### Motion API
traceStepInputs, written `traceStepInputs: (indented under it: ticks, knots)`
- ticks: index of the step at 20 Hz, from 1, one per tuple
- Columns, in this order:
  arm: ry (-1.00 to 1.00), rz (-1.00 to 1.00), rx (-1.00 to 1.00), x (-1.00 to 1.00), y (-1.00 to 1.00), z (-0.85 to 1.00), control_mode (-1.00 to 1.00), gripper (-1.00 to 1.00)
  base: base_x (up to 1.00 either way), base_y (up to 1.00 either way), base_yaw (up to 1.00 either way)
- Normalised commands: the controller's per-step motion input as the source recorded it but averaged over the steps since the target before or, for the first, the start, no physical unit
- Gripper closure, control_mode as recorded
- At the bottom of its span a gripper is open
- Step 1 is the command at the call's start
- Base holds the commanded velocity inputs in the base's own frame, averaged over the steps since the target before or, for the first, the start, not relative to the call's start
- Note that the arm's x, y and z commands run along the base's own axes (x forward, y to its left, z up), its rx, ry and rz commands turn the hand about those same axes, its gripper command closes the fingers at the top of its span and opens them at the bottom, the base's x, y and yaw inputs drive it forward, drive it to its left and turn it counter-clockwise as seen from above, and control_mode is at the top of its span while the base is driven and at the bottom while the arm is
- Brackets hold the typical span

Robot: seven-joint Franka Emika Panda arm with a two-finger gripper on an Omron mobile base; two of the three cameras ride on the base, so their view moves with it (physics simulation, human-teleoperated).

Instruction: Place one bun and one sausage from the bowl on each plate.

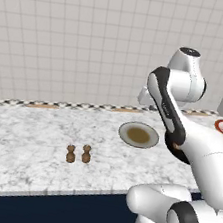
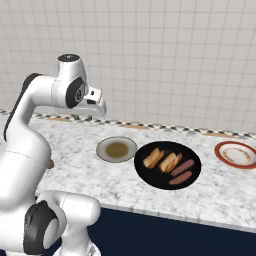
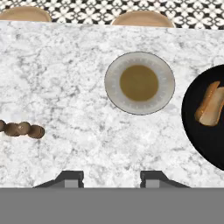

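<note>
Marble counter (image 2: 120, 177), both plates (image 2: 116, 149) bare; gripper (image 3: 107, 178) hovers empty, fingers (image 3: 70, 178) narrowly apart, needs to reach bowl (image 2: 150, 177) for a bun (image 2: 153, 157).

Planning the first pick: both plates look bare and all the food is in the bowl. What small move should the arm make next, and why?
Probably swing the gripper sideways over the black bowl toward a bun. It hangs above bare counter beside the beige plate, holding nothing, with both buns and both sausages in the bowl.

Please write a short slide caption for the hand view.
Open gripper above marble counter, beige plate ahead, black bowl at right.
</note>
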Motion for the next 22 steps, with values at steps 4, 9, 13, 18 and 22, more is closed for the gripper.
traceStepInputs:
  ticks: [4,9,13,18,22]
  knots:
    - [0.06,-0.08,0.0,-0.03,-0.36,-0.01,-1.0,-1.0,0.0,0.0,0.0]
    - [0.1,-0.17,0.0,-0.13,-1.0,-0.19,-1.0,-1.0,0.0,0.0,0.0]
    - [0.22,-0.2,0.0,0.03,-1.0,-0.45,-1.0,-1.0,0.0,0.0,0.0]
    - [0.23,-0.11,0.07,0.51,-1.0,-0.87,-1.0,-1.0,0.0,0.0,0.0]
    - [0.11,0.0,0.11,0.61,-0.8,-0.86,-1.0,-1.0,0.0,0.0,0.0]
